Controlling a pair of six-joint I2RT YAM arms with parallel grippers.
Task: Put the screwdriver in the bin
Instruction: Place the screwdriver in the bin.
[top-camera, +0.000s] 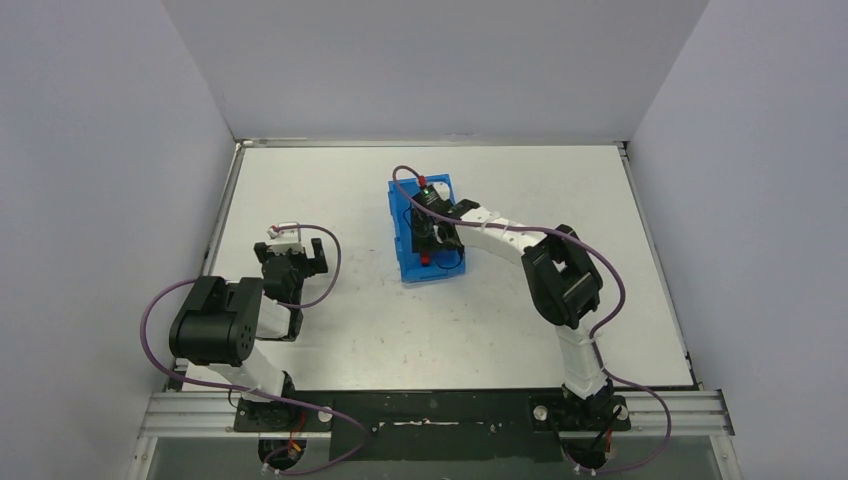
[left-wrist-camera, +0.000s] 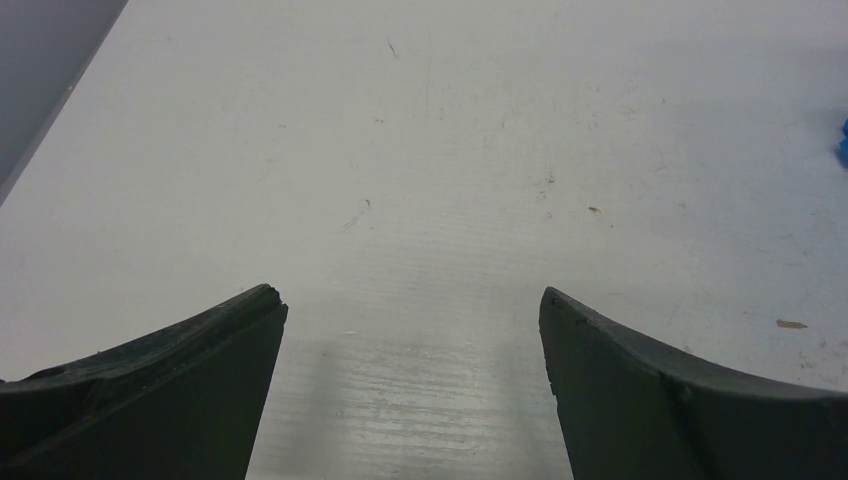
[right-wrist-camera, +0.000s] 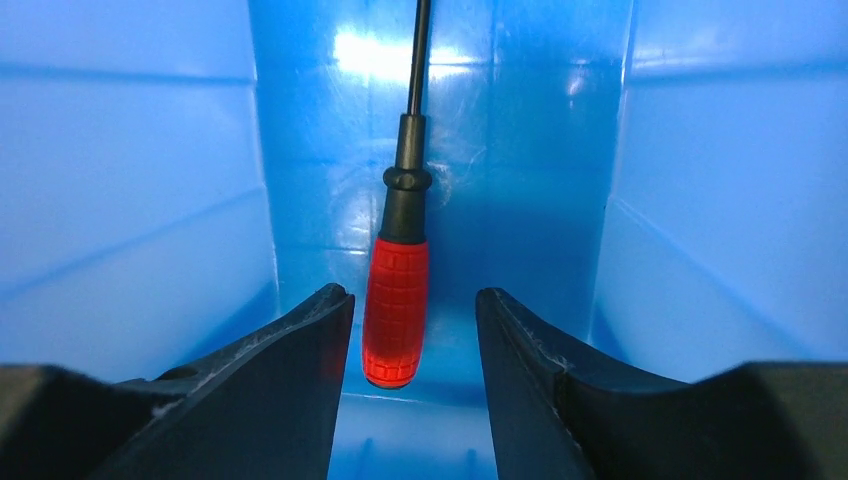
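Right fingers (right-wrist-camera: 270, 390) parted inside the bin (right-wrist-camera: 130, 200), screwdriver (right-wrist-camera: 396, 320) between them, seemingly released; left fingers (left-wrist-camera: 170, 380) spread wide over the table (left-wrist-camera: 450, 150)

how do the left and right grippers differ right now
The left gripper has its jaws wider apart than the right gripper. The left gripper hangs over the table; the right gripper sits inside the bin. Nothing lies between the left gripper's jaws; the screwdriver has its handle between the right gripper's jaws, not clamped. Both are open.
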